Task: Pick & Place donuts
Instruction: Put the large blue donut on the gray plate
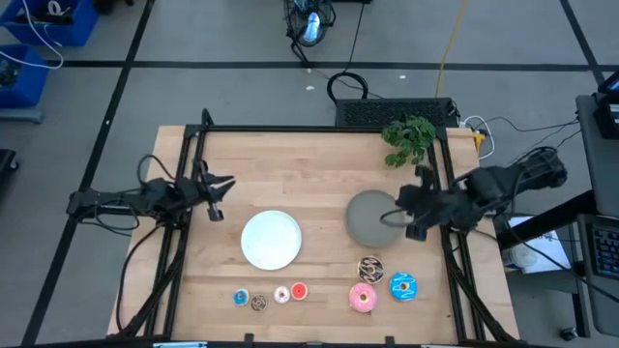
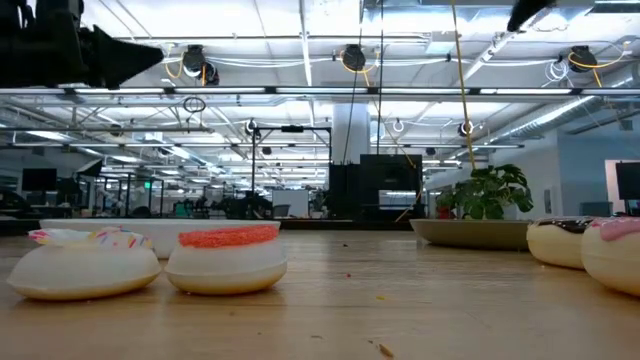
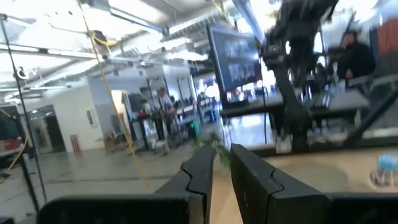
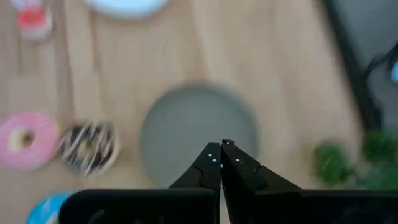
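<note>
A: High view first. Findings?

B: Pale wooden table [image 1: 319, 164]. Round white plate [image 1: 271, 239] left of centre, round grey plate [image 1: 371, 217] right of it. Near the front edge, a row of four tiny rings: tiny blue donut [image 1: 241, 297], tiny brown donut [image 1: 258, 304], tiny cream donut [image 1: 281, 295], tiny red donut [image 1: 299, 290]. Further right, brown-and-white drizzled donut [image 1: 370, 267], pink frosted donut [image 1: 363, 297], blue sprinkled donut [image 1: 402, 285]. None on either plate. Green leafy sprig [image 1: 409, 138] at the back right corner.

A: Arms?

B: Left gripper [image 1: 217, 198] at the table's left side, well apart from the white plate, empty. Right gripper [image 1: 389, 217] over the grey plate's right edge, empty.

A: Low view?

B: Cream and red rings close up at left, side by side on the wood. Two larger rings cut off at the right border. Grey plate and the sprig behind them. Dark gripper seen at the top left corner.

A: Left wrist view?

B: Dark fingers [image 3: 202, 174] nearly together, a narrow gap between, nothing pinched. Pointed level across the table toward the other arm and the room.

A: Right wrist view?

B: Fingers [image 4: 212, 165] pressed together, tips meeting, nothing between. Aimed down at the grey plate; pink and drizzled rings beside it, a corner of the blue sprinkled one showing.
</note>
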`<state>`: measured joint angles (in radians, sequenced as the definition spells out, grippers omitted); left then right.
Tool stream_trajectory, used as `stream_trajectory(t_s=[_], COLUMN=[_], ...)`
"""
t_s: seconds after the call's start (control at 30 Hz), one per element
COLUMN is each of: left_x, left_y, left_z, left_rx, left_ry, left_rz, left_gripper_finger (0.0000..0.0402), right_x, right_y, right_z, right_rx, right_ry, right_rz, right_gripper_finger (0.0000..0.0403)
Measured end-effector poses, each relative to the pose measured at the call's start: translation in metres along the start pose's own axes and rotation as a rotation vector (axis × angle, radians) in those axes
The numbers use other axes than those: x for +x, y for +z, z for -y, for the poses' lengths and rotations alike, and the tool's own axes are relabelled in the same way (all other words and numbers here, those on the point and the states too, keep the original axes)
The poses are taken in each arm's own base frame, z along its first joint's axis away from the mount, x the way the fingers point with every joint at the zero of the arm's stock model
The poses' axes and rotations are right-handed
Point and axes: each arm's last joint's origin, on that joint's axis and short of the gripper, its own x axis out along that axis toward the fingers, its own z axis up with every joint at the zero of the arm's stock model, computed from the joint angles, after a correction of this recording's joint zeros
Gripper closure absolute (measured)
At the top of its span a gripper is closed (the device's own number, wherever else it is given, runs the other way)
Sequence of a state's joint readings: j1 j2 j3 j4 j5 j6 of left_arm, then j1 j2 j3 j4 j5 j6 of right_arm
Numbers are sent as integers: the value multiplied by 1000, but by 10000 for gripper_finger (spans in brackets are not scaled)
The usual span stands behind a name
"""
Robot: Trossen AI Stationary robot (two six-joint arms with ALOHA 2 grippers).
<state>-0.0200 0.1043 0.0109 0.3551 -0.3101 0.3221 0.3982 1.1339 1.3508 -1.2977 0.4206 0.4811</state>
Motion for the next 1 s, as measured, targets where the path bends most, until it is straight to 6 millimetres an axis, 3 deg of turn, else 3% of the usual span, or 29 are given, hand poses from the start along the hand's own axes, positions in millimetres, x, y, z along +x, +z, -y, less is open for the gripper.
stream_trajectory(t_s=[0.23, 0.4, 0.6, 0.73, 1.0], left_x=[0, -1, -1, -1, -1], left_y=[3, 13, 11, 11, 11], left_z=[-1, -5, -4, -4, -4], left_rx=[16, -93, -71, -54, -124], left_ry=[19, 38, 43, 41, 37], left_rz=[28, 133, 114, 107, 107], left_gripper_finger=[339, 339, 339, 339, 339], right_x=[11, 24, 48, 60, 81], right_y=[-20, -41, -63, -67, -79], right_z=[-28, -46, -54, -61, -75], right_rx=[170, 283, 263, 286, 170], right_ry=[34, 28, 20, 87, 293], right_rz=[-322, -275, -298, -294, -356], right_gripper_finger=[403, 403, 396, 354, 215])
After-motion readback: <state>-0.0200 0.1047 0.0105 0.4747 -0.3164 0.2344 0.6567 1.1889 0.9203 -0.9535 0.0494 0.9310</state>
